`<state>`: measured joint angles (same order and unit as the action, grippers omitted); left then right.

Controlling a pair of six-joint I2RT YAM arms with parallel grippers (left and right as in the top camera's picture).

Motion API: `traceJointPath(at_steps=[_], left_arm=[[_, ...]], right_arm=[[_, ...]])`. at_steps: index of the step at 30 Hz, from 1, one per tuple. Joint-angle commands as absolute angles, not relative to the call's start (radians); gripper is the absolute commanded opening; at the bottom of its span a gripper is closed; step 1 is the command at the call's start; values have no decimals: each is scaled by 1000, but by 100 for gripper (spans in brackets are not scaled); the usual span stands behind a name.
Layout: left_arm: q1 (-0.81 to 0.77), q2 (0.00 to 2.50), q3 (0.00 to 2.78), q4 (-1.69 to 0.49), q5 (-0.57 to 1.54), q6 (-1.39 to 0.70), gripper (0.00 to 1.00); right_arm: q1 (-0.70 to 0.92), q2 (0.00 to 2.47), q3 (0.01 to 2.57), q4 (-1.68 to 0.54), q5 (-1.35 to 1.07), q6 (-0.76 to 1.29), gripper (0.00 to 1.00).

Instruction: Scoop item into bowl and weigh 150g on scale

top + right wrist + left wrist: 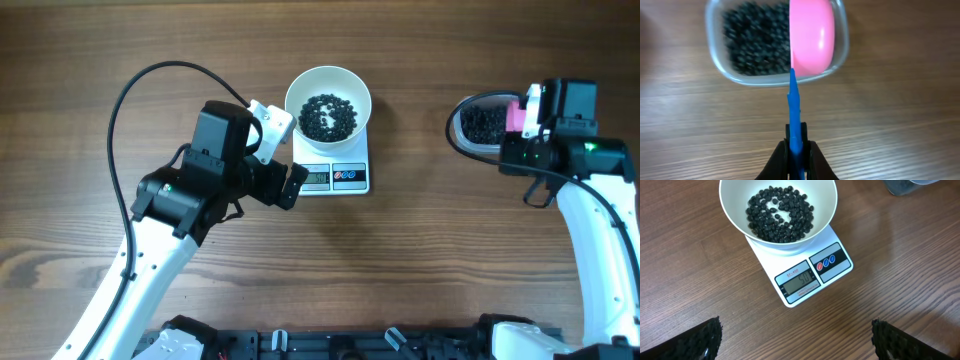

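R wrist only: R pincer (796, 147) clamped on scoop (812, 37) handle; L pincer (797, 340) apart.

Brown wood-grain table (420, 270), even soft light, black rail (330, 345) along near edge

Left arm (140, 272): white tubular lower link, black boxy joint housings stacked above. Thin black cable (130, 110) runs off it in wide loop. White angular mount (270, 125) at wrist end. Left claw (293, 186): black, fingers (700, 339) covered in knobbly ridged tread. Right arm (600, 240): same white link, black housings, small green light (590, 148), short black cable loop (540, 195). Right claw (796, 150): smooth black tapered fingers (776, 162).
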<state>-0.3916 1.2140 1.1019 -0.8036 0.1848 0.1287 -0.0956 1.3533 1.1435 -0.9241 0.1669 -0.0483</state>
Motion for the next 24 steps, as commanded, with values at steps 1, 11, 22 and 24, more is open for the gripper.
traceJointPath(at_steps=[1, 11, 22, 24], left_arm=[[-395, 1218, 1124, -802, 201, 123, 100], [-395, 1218, 1124, -802, 201, 123, 100], [-395, 1218, 1124, -802, 201, 123, 100], [-395, 1218, 1124, -802, 201, 123, 100]], right_arm=[[-100, 1401, 1157, -924, 228, -71, 4], [-99, 1516, 1157, -885, 165, -52, 4], [-99, 1555, 1151, -882, 36, -69, 4], [-99, 1575, 1150, -880, -31, -87, 4]])
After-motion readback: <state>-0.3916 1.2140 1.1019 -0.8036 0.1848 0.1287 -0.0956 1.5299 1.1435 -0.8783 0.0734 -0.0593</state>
